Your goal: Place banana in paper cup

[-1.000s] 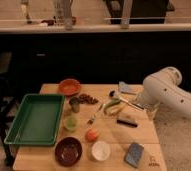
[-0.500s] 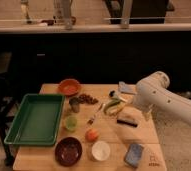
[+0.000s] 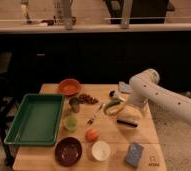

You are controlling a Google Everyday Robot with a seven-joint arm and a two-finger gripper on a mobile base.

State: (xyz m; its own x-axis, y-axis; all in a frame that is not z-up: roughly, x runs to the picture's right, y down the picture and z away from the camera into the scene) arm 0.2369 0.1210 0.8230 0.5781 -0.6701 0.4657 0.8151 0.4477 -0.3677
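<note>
The banana (image 3: pixel 112 106) lies right of the table's middle, curved, yellow with greenish ends. The paper cup (image 3: pixel 100 150) stands upright near the front edge, white with a pale inside, below and a little left of the banana. My gripper (image 3: pixel 123 111) hangs from the white arm that reaches in from the right; it is right over the banana's right end, above a dark bar-shaped object (image 3: pixel 128 123). Part of the banana is hidden behind the wrist.
A green tray (image 3: pixel 35 119) fills the left side. An orange bowl (image 3: pixel 69 86) is at the back, a light green cup (image 3: pixel 70 122) and an orange fruit (image 3: pixel 92 135) in the middle, a maroon bowl (image 3: pixel 68 150) in front, a blue sponge (image 3: pixel 134 154) at front right. A utensil (image 3: pixel 95 115) lies beside the banana.
My arm has swung in from the right toward the table's middle, and the gripper has come down close over the banana. The objects on the table have not moved.
</note>
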